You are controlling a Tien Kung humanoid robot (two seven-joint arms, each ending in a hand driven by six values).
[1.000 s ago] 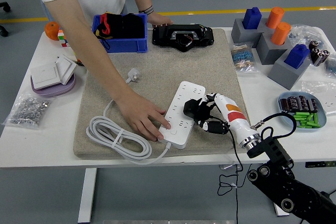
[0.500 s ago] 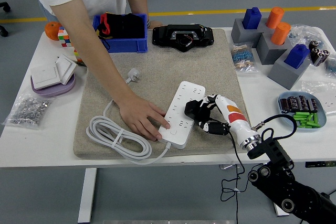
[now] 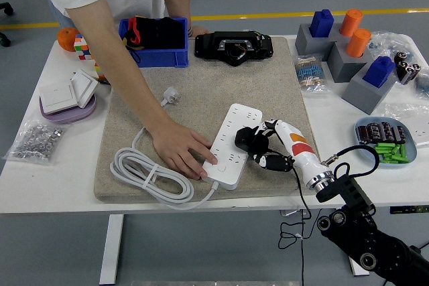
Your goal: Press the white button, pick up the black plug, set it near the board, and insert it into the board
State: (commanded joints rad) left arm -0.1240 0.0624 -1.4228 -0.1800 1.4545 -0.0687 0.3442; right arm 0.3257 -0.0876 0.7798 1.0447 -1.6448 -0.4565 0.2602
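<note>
A white power strip (image 3: pixel 236 144), the board, lies on the beige mat (image 3: pixel 214 92), its white cord (image 3: pixel 144 173) coiled at the mat's front left. My right hand (image 3: pixel 258 147) is shut on the black plug (image 3: pixel 245 140), which sits against the strip's right side about midway along. A person's hand (image 3: pixel 181 153) lies flat on the strip's near left end, fingers by its white button (image 3: pixel 222 169). My left arm is out of view.
A white plug (image 3: pixel 171 95) lies on the mat's left part. At the back stand a blue bin (image 3: pixel 154 41) and a black device (image 3: pixel 233 47). Grey blocks (image 3: pixel 348 51) with coloured pegs stand back right; a dish of batteries (image 3: pixel 385 142) at right.
The person's arm and hand stayed about in place over the strip's near end. My right hand with the black plug has barely moved.
</note>
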